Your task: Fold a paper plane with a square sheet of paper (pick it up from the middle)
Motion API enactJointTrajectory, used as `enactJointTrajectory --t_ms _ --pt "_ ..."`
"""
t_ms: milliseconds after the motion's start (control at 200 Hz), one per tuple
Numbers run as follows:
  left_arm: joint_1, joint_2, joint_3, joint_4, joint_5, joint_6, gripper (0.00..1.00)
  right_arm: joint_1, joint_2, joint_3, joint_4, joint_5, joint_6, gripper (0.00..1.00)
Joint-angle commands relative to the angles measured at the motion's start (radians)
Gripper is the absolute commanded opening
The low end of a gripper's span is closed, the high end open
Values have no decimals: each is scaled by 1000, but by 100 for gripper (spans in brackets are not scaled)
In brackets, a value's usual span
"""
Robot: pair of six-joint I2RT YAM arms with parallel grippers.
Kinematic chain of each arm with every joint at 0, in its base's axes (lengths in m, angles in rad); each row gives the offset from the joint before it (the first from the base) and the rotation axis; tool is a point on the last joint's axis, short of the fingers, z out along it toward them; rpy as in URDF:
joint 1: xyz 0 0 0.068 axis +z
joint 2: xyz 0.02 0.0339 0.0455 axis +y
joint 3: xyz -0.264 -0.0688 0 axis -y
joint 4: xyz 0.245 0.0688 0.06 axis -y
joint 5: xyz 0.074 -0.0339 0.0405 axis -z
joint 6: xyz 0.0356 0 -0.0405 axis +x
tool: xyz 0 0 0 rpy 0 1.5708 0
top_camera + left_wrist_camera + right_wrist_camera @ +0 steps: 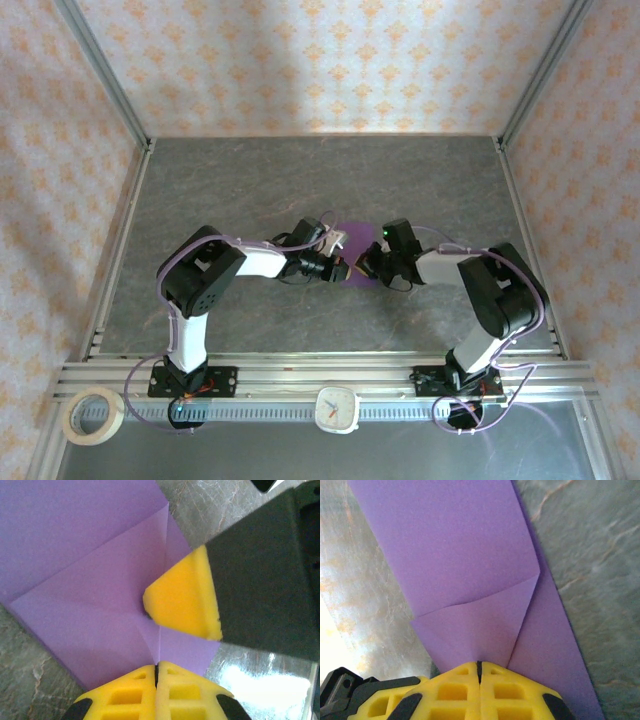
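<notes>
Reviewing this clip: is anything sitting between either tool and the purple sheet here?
Nothing visible does. The left tool and the right tool are both closed, with their tips right at the partly folded square sheet of paper, which lies on the grey table.

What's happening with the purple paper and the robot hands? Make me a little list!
paper: purple paper, partly folded, lying on the grey table
folds: a corner flap is turned in and creases show
left gripper: shut, tips on the paper near its edge
right gripper: shut, tips on the paper
plane done: not yet
nearby: tape roll and small clock at the near edge
</notes>
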Motion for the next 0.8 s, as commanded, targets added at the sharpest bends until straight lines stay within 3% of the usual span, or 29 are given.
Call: enactJointTrajectory --t_ms 0,195,390,631,796 --pt "-4 59 -41 -226 -56 36 0 -74 23 -9 -50 55 -34 0" --pt "-4 75 -50 -219 -63 34 0 -138 38 44 -96 44 -75 0" --pt "-4 15 -58 -206 -78 17 0 -141 56 59 -106 4 -93 0" --pt "-1 -183 -60 -144 -92 -42 0 -92 21 -8 -110 -35 -110 0" --pt "-2 -189 -33 -106 -1 -60 0 -38 -7 -46 -96 -36 -88 0"
